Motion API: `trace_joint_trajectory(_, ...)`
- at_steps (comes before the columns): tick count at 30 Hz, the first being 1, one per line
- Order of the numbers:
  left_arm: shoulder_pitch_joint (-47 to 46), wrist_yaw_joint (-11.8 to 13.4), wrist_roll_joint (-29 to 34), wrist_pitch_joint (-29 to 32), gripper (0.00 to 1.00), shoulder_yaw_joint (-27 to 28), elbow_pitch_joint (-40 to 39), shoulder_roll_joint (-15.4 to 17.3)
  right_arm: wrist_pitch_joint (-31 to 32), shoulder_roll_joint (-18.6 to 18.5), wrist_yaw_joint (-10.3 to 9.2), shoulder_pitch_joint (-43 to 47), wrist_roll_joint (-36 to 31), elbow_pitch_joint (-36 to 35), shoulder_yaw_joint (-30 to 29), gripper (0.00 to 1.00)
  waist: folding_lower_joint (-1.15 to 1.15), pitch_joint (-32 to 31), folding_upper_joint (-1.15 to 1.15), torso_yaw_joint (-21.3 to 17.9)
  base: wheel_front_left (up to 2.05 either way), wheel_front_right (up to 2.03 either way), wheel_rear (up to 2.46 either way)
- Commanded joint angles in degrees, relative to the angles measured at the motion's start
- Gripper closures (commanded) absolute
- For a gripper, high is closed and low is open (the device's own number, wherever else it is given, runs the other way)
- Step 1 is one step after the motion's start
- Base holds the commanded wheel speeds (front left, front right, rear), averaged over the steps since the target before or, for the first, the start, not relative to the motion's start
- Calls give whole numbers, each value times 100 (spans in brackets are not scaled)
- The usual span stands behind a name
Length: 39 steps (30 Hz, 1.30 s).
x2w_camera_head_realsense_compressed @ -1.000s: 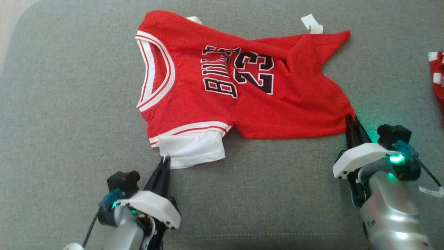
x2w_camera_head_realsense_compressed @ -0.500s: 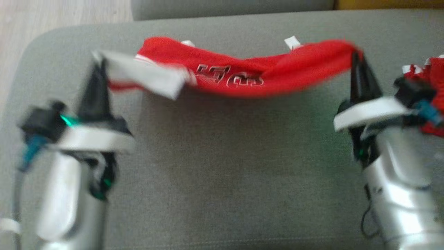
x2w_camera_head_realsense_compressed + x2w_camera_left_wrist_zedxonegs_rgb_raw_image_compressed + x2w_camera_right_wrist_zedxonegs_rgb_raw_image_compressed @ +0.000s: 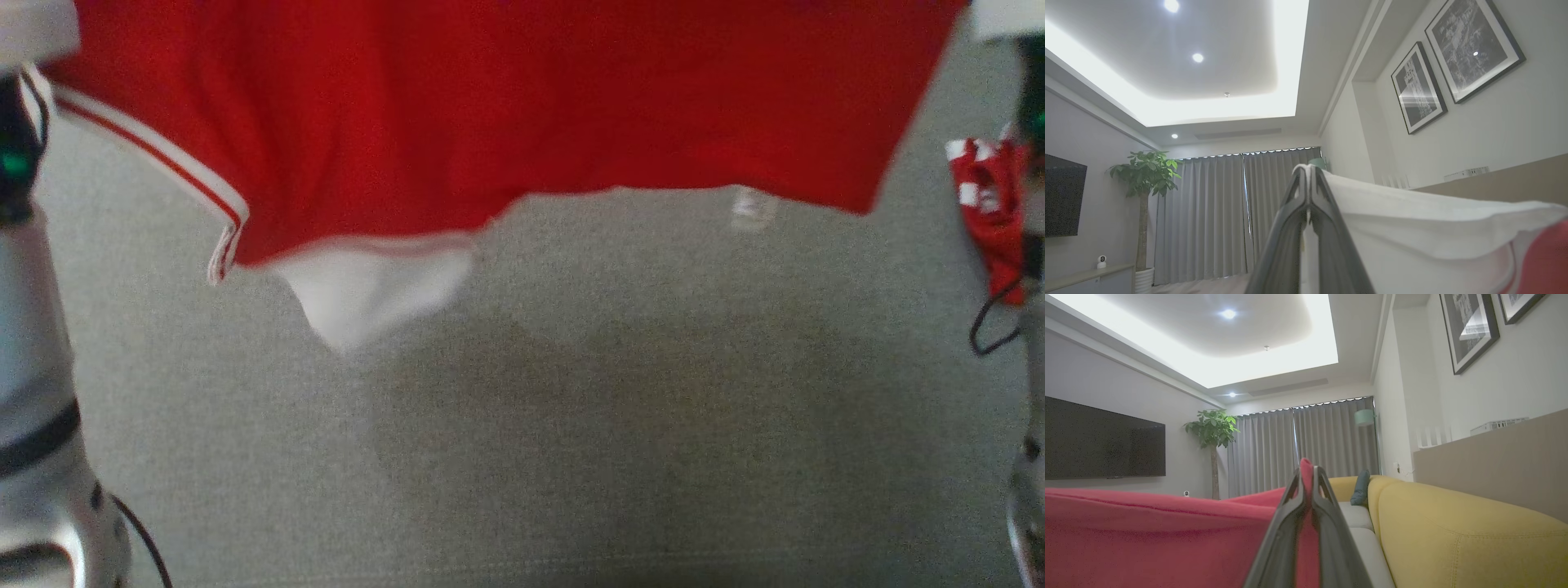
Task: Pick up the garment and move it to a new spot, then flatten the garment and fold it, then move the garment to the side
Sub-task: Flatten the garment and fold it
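Hanging above the grey cushion (image 3: pixel 571 425), the jersey (image 3: pixel 522 106) is off the surface and spread wide between both hands. The step in hand therefore looks like the first one: lifting it to carry it to a new spot.

Over the cushion's left side, the left hand (image 3: pixel 1308 169) is clenched on a white sleeve panel (image 3: pixel 1412 216), the cloth pinched between its closed fingers. The red body hangs as a broad sheet across the cushion's width, and a loose white flap (image 3: pixel 367 286) droops lowest, left of the cushion's middle and clear of the surface.

Over the cushion's right side, the right hand (image 3: pixel 1308 467) is clenched on a red edge of the jersey, with fabric showing between its tips. A second red-and-white cloth (image 3: pixel 992 212) lies at the cushion's right edge.

Flattening and folding are not yet begun. The next move probably calls for both hands to travel together, kept well apart so the sheet stays taut. They should then lower it so the drooping edge meets a bare part of the cushion first, away from that other cloth.
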Motion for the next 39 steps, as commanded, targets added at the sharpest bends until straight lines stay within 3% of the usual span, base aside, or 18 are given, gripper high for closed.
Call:
trace_joint_trajectory(1,-365,-17,86,82,100,80,-13,275,144,21,37,-270,17,-140,-25,100,0,311,0,64,0,0,0)
trace_joint_trajectory(7,-1248,39,286,31,100,-284,1143,132,216,76,37,-1146,-432,509,-88,100,0,1038,0,202,0,0,0)
trace_joint_trajectory(12,-2323,334,592,-269,100,-382,2131,89,-479,271,37,-2233,-1044,1457,-280,100,0,1474,0,214,0,0,0)
trace_joint_trajectory(16,-2955,514,735,-352,100,-389,2356,99,-884,369,37,-2864,-1407,1952,-521,100,0,1636,0,204,0,0,0)
trace_joint_trajectory(20,-3279,523,754,-366,100,-445,2254,38,-1066,349,37,-3240,-1714,2474,-811,100,0,1744,0,255,0,0,0)
trace_joint_trajectory(23,-2956,510,659,-368,100,-402,2161,-11,-1113,309,37,-3128,-1793,2782,-897,100,0,1771,0,283,0,0,0)
trace_joint_trajectory(27,-2073,456,470,-369,100,-334,2060,-185,-1128,341,37,-2621,-1673,3153,-519,100,0,1787,0,290,0,0,0)
trace_joint_trajectory(33,-216,470,201,-369,100,-105,1866,-679,-1133,432,37,-1317,-919,3478,158,100,0,1591,0,245,0,0,0)
trace_joint_trajectory(39,1512,461,32,-369,100,22,1836,-1002,-1042,374,37,90,-32,3281,701,100,0,1192,0,181,0,0,0)
